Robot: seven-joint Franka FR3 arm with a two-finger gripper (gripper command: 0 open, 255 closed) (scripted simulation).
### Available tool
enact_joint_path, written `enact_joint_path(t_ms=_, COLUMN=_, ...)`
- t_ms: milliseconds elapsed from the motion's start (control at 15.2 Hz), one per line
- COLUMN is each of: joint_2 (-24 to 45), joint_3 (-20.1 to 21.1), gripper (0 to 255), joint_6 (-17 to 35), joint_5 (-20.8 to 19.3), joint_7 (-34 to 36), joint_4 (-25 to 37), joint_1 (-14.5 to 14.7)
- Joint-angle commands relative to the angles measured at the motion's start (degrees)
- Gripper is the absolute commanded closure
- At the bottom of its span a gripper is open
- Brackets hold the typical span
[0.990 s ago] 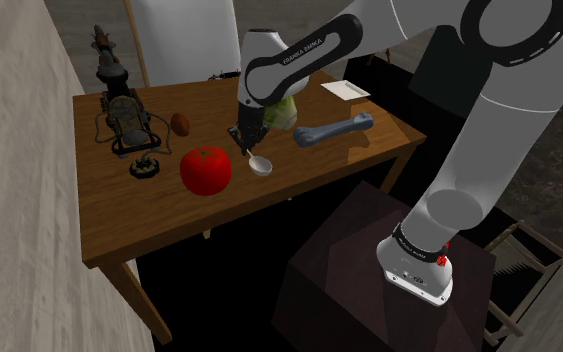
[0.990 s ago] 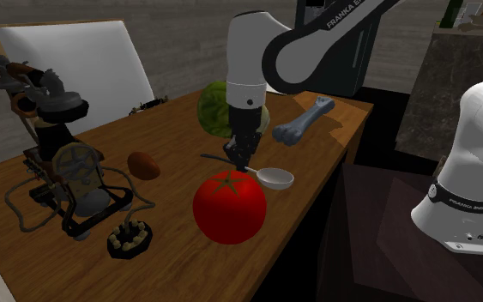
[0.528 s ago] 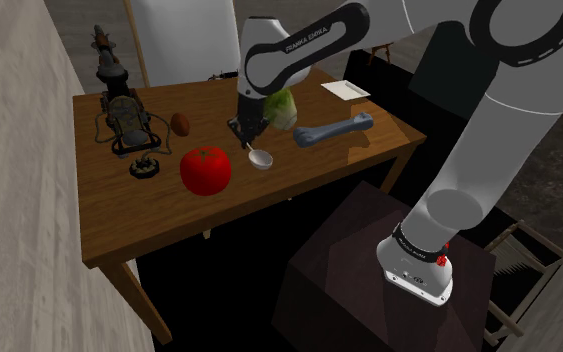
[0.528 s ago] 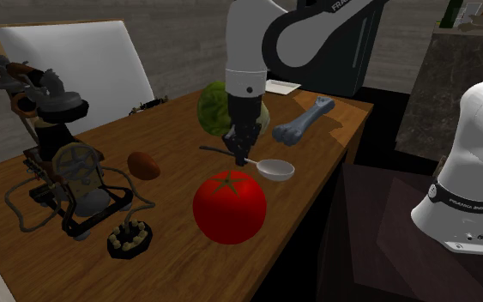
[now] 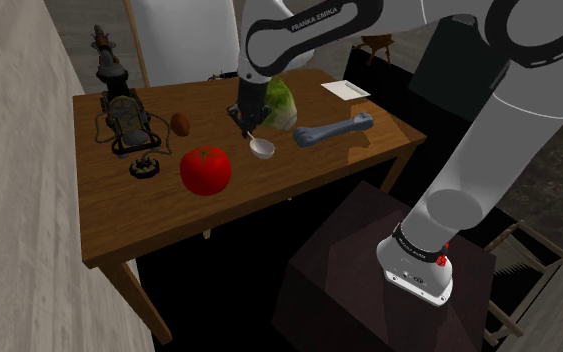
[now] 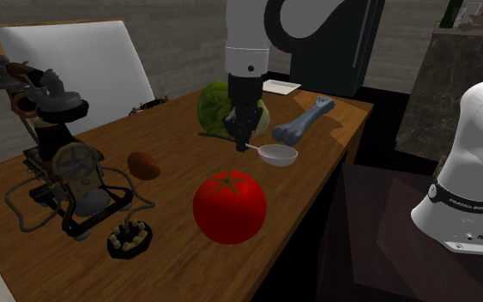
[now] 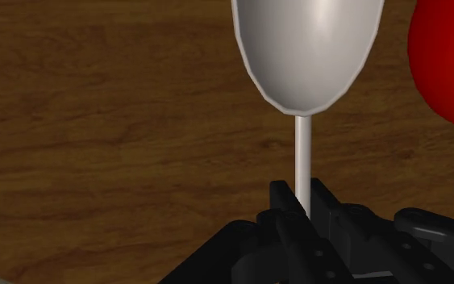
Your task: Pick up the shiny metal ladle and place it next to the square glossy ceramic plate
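Over the last second the gripper (image 6: 242, 140), clamped on the handle of the ladle (image 6: 277, 154), has raised it, apparently clear of the table (image 6: 171, 257), beside the tomato (image 6: 229, 207), so the carry to the square plate (image 5: 345, 90) remains.

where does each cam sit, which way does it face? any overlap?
Shoulder view: beside and a little behind the stand, looking down over the wooden table; shows stand, arm, gripper.
Second exterior view: low by the table's tomato end, facing along it toward the plate; arm's base at its right, gripper hanging from above.
Wrist view: on the hand, looking along the fingers, which clasp the ladle, onto the tabletop.
Shared: ladle and red tomato show in all three.
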Motion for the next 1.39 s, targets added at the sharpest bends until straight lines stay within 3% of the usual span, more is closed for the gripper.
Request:
enact_joint_path(t_ms=0, joint_2=-0.58, joint_3=-0.03, gripper=255, joint_6=-1.67, joint_5=0.06, joint_7=0.06, joint_4=1.09, joint_1=-0.05)
enact_joint_path(t_ms=396, joint_2=-2.17, joint_3=-0.11, gripper=255, joint_6=-5.98, joint_5=0.25, joint_7=0.22, joint_4=3.85, joint_1=-0.16)
enact_joint_path(t_ms=1320, joint_2=-6.05, joint_3=-10.23, gripper=255, joint_6=-8.01, joint_5=0.94, joint_7=-19.54, joint_4=-0.15, joint_1=-9.59)
